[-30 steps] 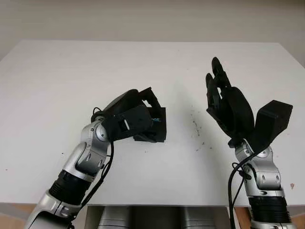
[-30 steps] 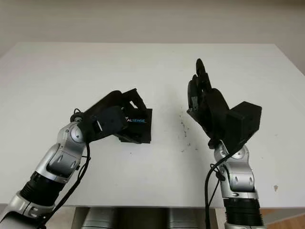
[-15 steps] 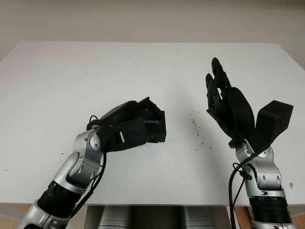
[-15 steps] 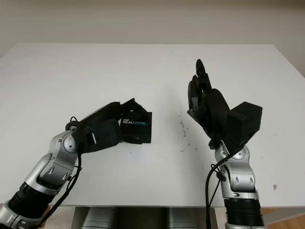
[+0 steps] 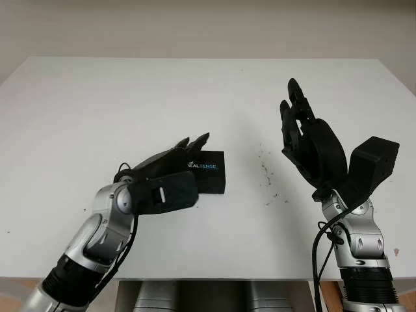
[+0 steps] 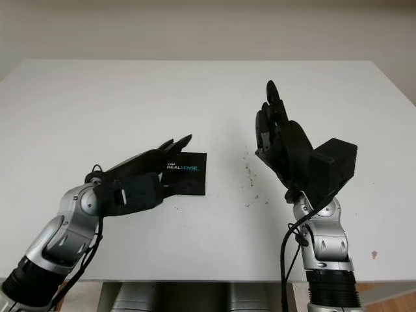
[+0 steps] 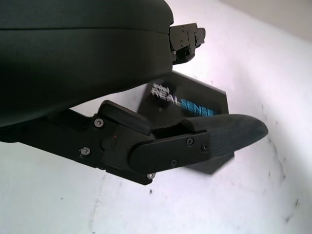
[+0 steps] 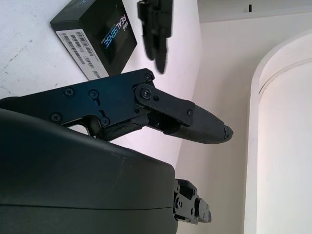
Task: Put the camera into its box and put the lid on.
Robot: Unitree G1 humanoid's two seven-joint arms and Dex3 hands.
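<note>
A black box with its REALSENSE lid on lies flat near the middle of the white table; it also appears in the left wrist view and the right wrist view. My left hand is open, low at the box's left side, with its fingers reaching over the box's far-left corner. It holds nothing. My right hand is open and raised upright over the right of the table, well apart from the box.
Small dark specks mark the table between the box and the right hand. The table's front edge runs beneath both forearms. Bare surface stretches behind and to the left of the box.
My left hand has let go of the box and risen slightly, uncurling. The box now lies flat with its lid label showing. The right hand has not moved.
</note>
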